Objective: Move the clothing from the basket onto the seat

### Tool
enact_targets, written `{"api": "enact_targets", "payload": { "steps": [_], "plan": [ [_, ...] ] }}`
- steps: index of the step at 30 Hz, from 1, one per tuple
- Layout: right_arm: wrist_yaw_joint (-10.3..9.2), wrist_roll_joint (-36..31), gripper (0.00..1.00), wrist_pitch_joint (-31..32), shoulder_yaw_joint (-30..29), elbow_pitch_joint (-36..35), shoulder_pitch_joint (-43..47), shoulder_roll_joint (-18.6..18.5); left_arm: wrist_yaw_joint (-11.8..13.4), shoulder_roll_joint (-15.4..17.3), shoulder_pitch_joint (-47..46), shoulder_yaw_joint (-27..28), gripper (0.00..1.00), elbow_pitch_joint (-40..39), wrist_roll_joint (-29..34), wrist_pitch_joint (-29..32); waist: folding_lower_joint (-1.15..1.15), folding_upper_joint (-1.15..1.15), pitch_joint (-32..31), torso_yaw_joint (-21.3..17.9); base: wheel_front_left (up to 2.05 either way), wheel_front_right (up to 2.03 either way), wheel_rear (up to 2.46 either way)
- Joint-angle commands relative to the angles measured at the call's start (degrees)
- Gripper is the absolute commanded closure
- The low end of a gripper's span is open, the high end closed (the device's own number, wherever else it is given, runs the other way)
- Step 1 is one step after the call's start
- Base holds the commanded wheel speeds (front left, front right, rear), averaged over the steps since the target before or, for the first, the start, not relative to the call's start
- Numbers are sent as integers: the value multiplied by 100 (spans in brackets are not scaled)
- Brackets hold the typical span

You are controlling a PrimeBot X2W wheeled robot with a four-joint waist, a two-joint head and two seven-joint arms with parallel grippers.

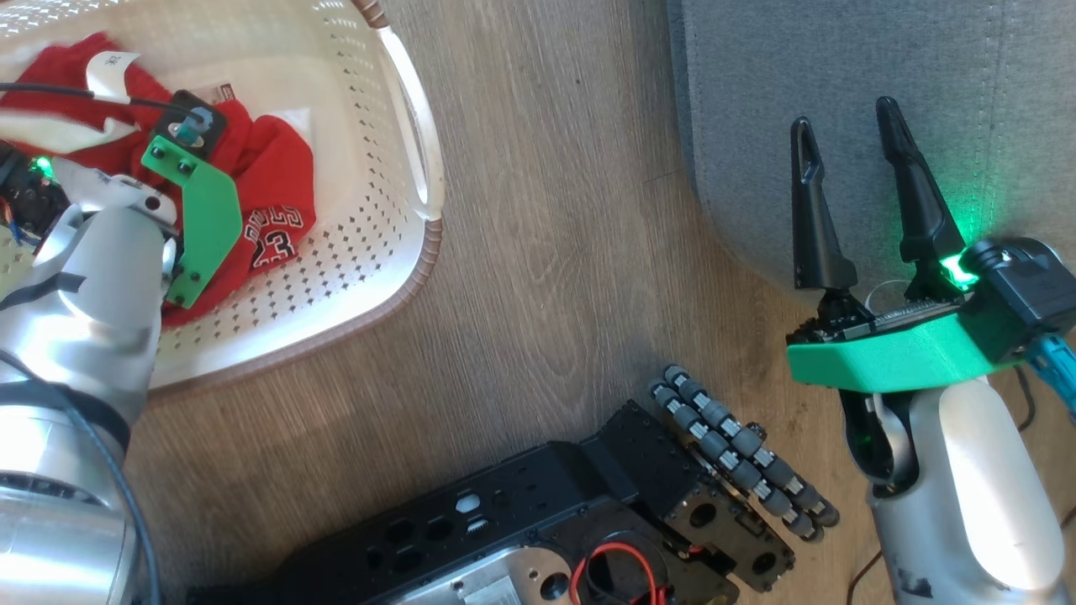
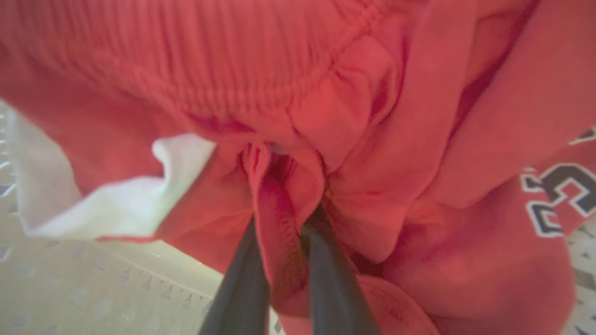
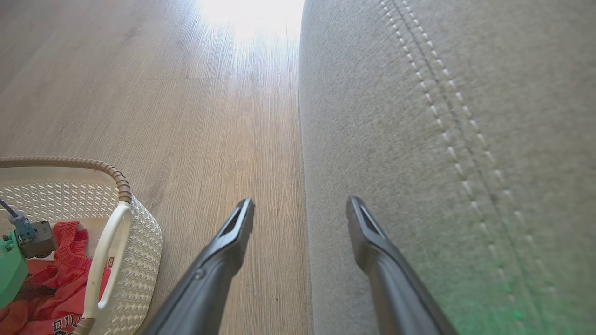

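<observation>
Currently, item one, your left gripper [image 2: 285,218]: jaws drawn narrow, pinching a fold of the clothing [image 2: 326,93] between its dark fingers [image 2: 242,288]. It reaches down into the basket because the load lies there. A raised fold is the likeliest part of soft cloth to lift by.

Item two, your right gripper [image 1: 845,118]: jaws wide, holding nothing, poised at the rounded corner of the seat [image 1: 841,50]. Judge it as parked out of the other arm's way, or waiting to help at the drop.

Item three, the basket [image 1: 353,244]: cream, perforated, brown-rimmed, standing on the wooden floor [image 1: 546,252], with bare boards between it and the seat. Contents: one garment, bunched up. The red shorts [image 1: 277,193], with number print, lie toward the near wall. Their white panel [image 1: 50,134] lies further in. They do not appear raised above the rim yet.

Item four, the seat: grey cushion with light stitching; no garment on the part you can see. Judge the task at its first pick, with the carry across the floor to come.
</observation>
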Motion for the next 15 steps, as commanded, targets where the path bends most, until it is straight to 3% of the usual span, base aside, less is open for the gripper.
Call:
{"api": "enact_targets", "payload": {
  "steps": [1,10,15],
  "plan": [
    [48,-13,0,6,184,-44,111,16,-7,188,126,95,100,-1,-67,35,0,0,-5,0,0,0,0],
    [48,49,0,6,200,0,-129,16,56,179,185,477,100,-4,-606,-565,0,0,-272,-98,0,0,0],
    [48,-33,0,6,111,125,-265,16,-2,26,350,631,100,-6,-878,-1092,0,0,-720,7,0,0,0]
  ]
}}
